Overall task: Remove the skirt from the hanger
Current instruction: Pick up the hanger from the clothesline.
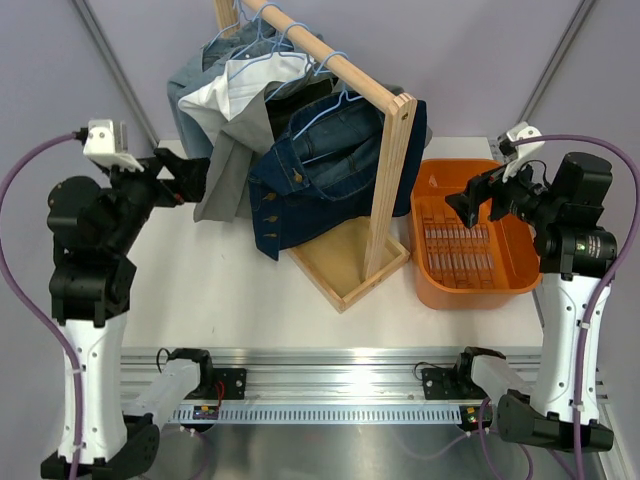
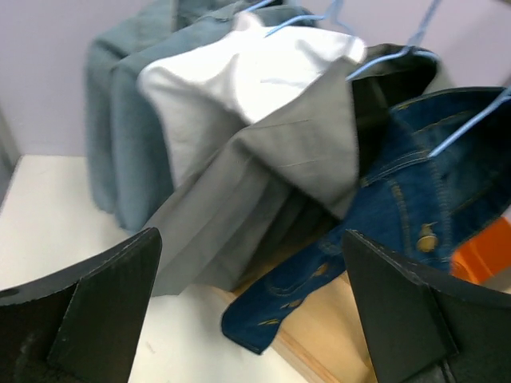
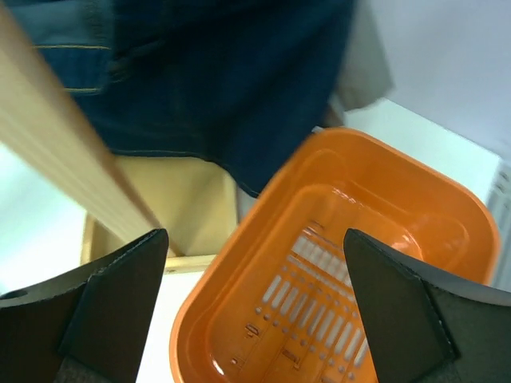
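Grey skirt [image 1: 232, 165] hung on wooden rack [image 1: 390, 180]; I saw left gripper [image 1: 198, 177] open beside it, right gripper [image 1: 467, 206] open over orange basket [image 1: 475, 297].

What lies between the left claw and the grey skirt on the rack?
Nothing stands between them. In the left wrist view, only a bare stretch of white table separates the open left claw from the hem of the grey skirt.

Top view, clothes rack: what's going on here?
Nothing is held yet. The left fingers stand open close to the grey skirt, which hangs on the wooden rack next to a denim garment. The right fingers, open too, hover over the orange basket.
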Action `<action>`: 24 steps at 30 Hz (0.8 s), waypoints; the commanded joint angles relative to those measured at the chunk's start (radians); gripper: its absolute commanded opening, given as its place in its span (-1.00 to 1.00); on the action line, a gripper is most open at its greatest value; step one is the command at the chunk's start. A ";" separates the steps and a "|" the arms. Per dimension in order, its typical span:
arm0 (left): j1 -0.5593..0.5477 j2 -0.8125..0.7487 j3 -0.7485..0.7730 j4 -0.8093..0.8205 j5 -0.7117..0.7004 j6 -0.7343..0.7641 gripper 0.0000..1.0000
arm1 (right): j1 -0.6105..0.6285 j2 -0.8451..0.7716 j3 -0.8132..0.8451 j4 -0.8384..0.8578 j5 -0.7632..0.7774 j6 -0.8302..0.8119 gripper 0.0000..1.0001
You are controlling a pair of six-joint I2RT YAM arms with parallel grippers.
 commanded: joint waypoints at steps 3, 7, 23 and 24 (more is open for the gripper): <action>-0.152 0.161 0.235 -0.048 0.116 0.065 0.98 | 0.004 0.020 0.054 -0.101 -0.289 -0.148 0.99; -0.371 0.308 0.371 -0.079 0.053 0.221 0.97 | 0.004 0.011 0.020 -0.090 -0.350 -0.162 0.99; -0.455 0.609 0.421 0.286 0.263 0.462 0.56 | 0.004 -0.026 -0.066 -0.063 -0.425 -0.153 0.98; -0.456 0.623 0.432 0.286 0.267 0.464 0.46 | 0.003 -0.029 -0.071 -0.060 -0.426 -0.153 0.99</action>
